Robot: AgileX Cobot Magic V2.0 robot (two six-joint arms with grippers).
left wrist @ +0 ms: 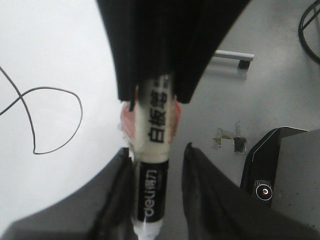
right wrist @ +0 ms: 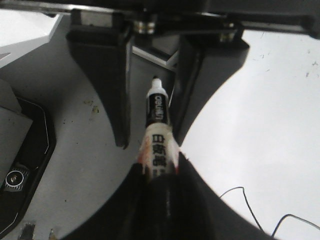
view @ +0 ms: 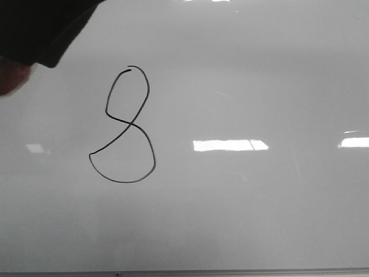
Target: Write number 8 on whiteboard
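The number 8 (view: 124,127) sits finished on the whiteboard (view: 259,86). The right hand (right wrist: 160,167) is clamped on a whiteboard marker (right wrist: 157,135), held off to the side of it. The left hand (left wrist: 155,165) is spread around that same marker.

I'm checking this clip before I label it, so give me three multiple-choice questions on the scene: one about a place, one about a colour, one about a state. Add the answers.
1. In the front view, where on the whiteboard is the number 8?
A. left of the middle
B. at the far right edge
C. on the bottom frame

2. What colour is its line?
A. red
B. black
C. blue

3. Which gripper is shut on the marker?
A. the left one
B. the right one
C. neither

Answers:
1 A: the figure sits left of the board's middle, well above the frame.
2 B: the stroke is thin and black.
3 B: the right gripper clamps the marker's white barrel, while the left gripper has its fingers apart around the black end.
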